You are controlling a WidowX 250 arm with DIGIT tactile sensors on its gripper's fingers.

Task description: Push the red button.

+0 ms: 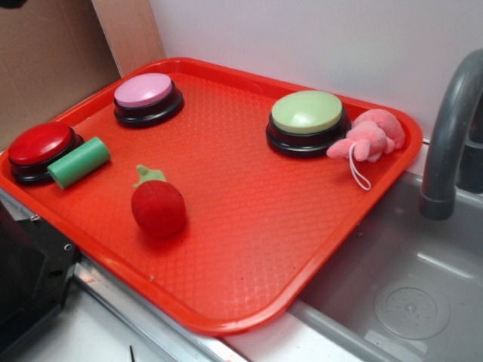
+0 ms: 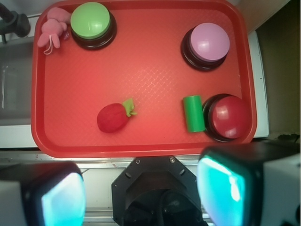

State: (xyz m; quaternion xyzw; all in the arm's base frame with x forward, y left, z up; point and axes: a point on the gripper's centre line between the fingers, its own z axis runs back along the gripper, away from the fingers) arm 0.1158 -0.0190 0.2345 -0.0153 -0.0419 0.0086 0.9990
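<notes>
Wrist view looks straight down on a red tray (image 2: pixel 141 70) from high above. The gripper (image 2: pixel 141 188) sits at the bottom edge, its two fingers (image 2: pixel 221 188) spread wide apart with nothing between them, well clear of everything on the tray.

The red button (image 2: pixel 229 115) lies in the tray's corner at lower right of this view, dome up on its black base. A green cylinder (image 2: pixel 193 113) lies on its side just beside it, touching or nearly touching the base. The pink button (image 2: pixel 209 42) sits in the upper right corner, the green button (image 2: pixel 90 20) at upper left, with a pink plush (image 2: pixel 52 30) against it. A red plush ball (image 2: pixel 113 117) with a green stem lies alone near the tray's middle.

In the exterior view the red button (image 1: pixel 40 145) is at the tray's far left corner, the cylinder (image 1: pixel 78 162) against its right side. A grey sink (image 1: pixel 407 294) and faucet (image 1: pixel 449 136) stand right of the tray (image 1: pixel 249 226).
</notes>
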